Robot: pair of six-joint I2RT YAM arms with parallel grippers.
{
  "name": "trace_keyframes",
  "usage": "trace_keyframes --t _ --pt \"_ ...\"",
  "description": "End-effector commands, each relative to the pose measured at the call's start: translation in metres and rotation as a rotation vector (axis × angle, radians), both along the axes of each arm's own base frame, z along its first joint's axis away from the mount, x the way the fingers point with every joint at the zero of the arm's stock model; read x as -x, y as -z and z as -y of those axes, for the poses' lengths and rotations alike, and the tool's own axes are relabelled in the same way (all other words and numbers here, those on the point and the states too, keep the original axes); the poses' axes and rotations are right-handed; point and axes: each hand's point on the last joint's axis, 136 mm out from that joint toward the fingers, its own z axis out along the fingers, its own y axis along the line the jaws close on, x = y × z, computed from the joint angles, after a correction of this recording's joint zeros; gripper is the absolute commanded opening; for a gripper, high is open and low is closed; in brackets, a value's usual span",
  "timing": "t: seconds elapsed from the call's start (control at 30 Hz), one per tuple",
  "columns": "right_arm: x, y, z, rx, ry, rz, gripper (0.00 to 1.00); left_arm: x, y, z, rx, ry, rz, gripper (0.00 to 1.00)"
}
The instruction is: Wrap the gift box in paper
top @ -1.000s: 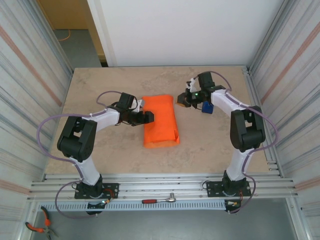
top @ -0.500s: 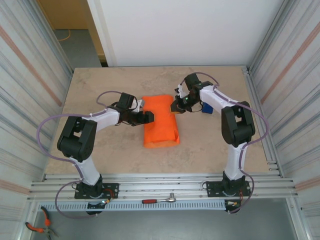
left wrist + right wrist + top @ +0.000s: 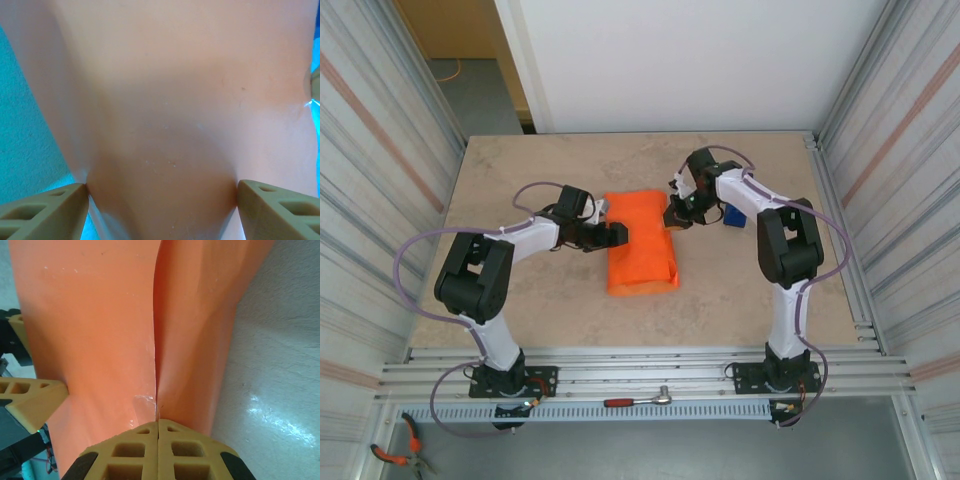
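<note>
Evidently the sealing step is in hand: the paper (image 3: 640,245), thin, matte orange and softly creased, lies folded into a long bundle at mid table (image 3: 520,170), with the gift box judged to be hidden inside. The left gripper (image 3: 618,235) has its jaws spread wide and clamped on the bundle's left side. The right gripper (image 3: 158,430) has its jaws closed pad to pad at the overlapped seam (image 3: 156,340), where a glossy sliver (image 3: 142,401) is seen. Firm pressing along that seam is called for next.
</note>
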Motion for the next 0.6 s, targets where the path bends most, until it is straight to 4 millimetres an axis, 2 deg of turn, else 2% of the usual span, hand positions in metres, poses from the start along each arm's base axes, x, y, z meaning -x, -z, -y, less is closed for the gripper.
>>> trace_keyframes --t 0.0,0.13,0.33,0.43,0.57 --pt "0.004 0.016 0.002 0.077 -0.041 -0.006 0.0 0.045 0.081 -0.047 -0.29 -0.041 -0.202 0.77" --pt "0.006 0.016 0.0 0.099 -0.051 0.005 0.01 0.045 0.082 -0.048 -0.29 -0.042 -0.204 0.77" --pt "0.004 0.008 0.0 0.097 -0.039 0.021 0.23 0.045 0.082 -0.048 -0.291 -0.042 -0.205 0.77" --pt "0.002 0.002 0.0 0.093 -0.032 0.035 0.3 0.045 0.083 -0.049 -0.297 -0.045 -0.206 0.77" --pt "0.0 -0.003 0.0 0.093 -0.021 0.051 0.33 0.046 0.084 -0.049 -0.3 -0.045 -0.209 0.77"
